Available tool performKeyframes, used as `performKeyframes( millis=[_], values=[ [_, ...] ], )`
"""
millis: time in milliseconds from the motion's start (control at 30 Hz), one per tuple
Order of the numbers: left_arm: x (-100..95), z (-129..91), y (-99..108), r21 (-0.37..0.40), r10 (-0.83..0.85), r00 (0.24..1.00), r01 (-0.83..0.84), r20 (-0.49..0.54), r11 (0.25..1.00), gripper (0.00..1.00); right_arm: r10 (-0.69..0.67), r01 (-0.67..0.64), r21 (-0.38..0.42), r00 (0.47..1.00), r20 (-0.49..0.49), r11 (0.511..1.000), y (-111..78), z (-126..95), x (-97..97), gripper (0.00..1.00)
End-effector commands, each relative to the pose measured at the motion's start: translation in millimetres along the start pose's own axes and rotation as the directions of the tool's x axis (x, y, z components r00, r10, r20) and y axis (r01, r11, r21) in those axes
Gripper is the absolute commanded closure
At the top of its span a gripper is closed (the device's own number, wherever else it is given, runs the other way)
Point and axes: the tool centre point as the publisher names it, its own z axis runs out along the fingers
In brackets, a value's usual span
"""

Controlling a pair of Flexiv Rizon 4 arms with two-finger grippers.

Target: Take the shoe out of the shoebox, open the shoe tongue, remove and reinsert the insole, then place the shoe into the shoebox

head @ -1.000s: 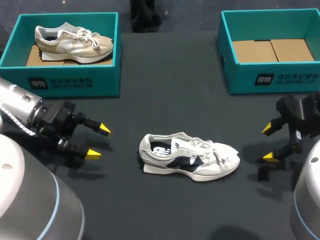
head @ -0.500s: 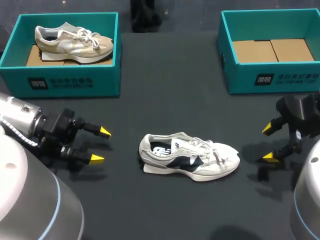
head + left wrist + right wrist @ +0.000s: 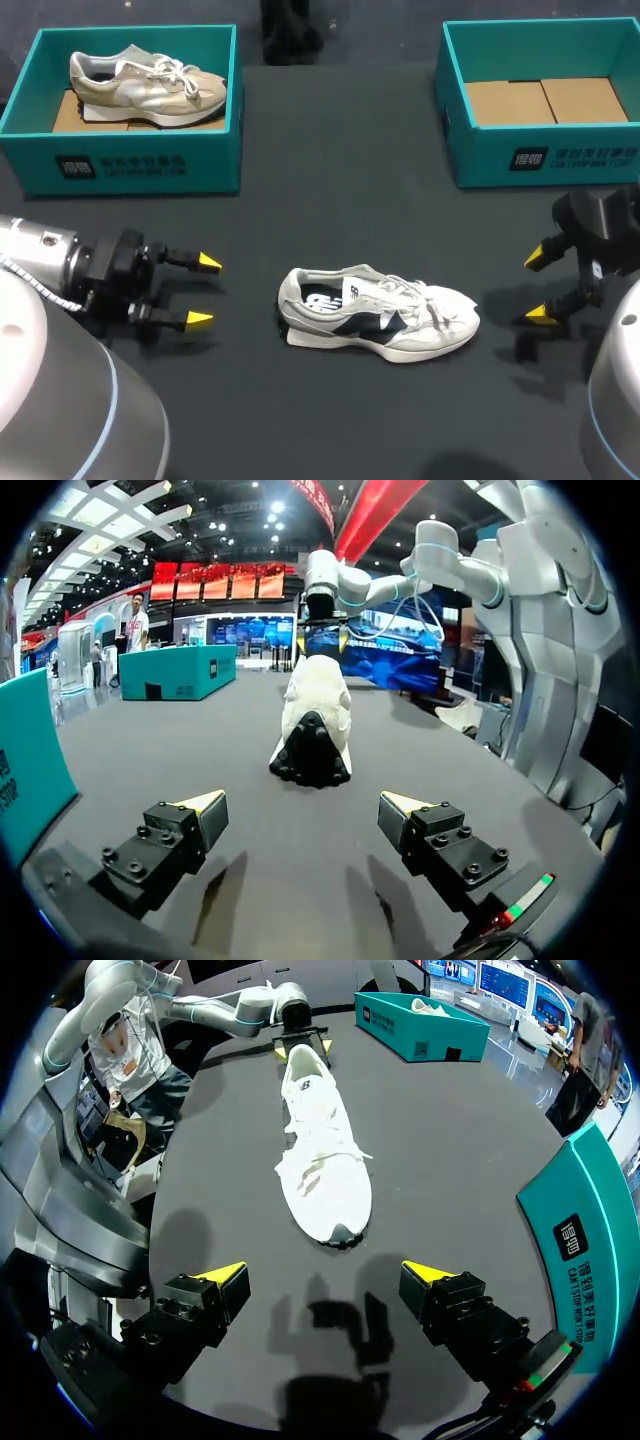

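Note:
A white and navy shoe [image 3: 377,313] lies on its sole in the middle of the dark table, heel to the left, toe to the right. My left gripper [image 3: 204,291] stands open a short way left of the heel, with nothing between its fingers. In the left wrist view the shoe's heel [image 3: 312,728] is ahead of that open gripper [image 3: 303,808]. My right gripper [image 3: 536,286] is open to the right of the toe. The right wrist view shows the toe [image 3: 322,1169] ahead of the right gripper [image 3: 324,1274]. The right teal shoebox [image 3: 545,102] at the back holds no shoe.
A second teal shoebox [image 3: 130,110] at the back left holds a beige shoe [image 3: 146,84]. Bare dark tabletop surrounds the white shoe on all sides.
My left gripper has dropped slightly toward the table's near side and levelled out, staying open. The right arm and the shoe have not moved.

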Motion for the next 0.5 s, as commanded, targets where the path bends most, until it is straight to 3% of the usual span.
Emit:
performKeyframes(
  millis=[33,500],
  values=[
    [2.4,0.1,5.2,0.008,0.008,1.0,-0.008,0.026,1.0,0.0,0.001,-0.001,0.002,1.0,0.003,1.0,-0.2,-0.7,2.0,0.0],
    [-0.7,6.6,7.7,0.015,0.008,0.999,-0.009,0.04,1.0,0.0,0.001,-0.001,0.002,1.0,0.003,1.0,-0.2,-0.7,2.0,0.0]
  ],
)
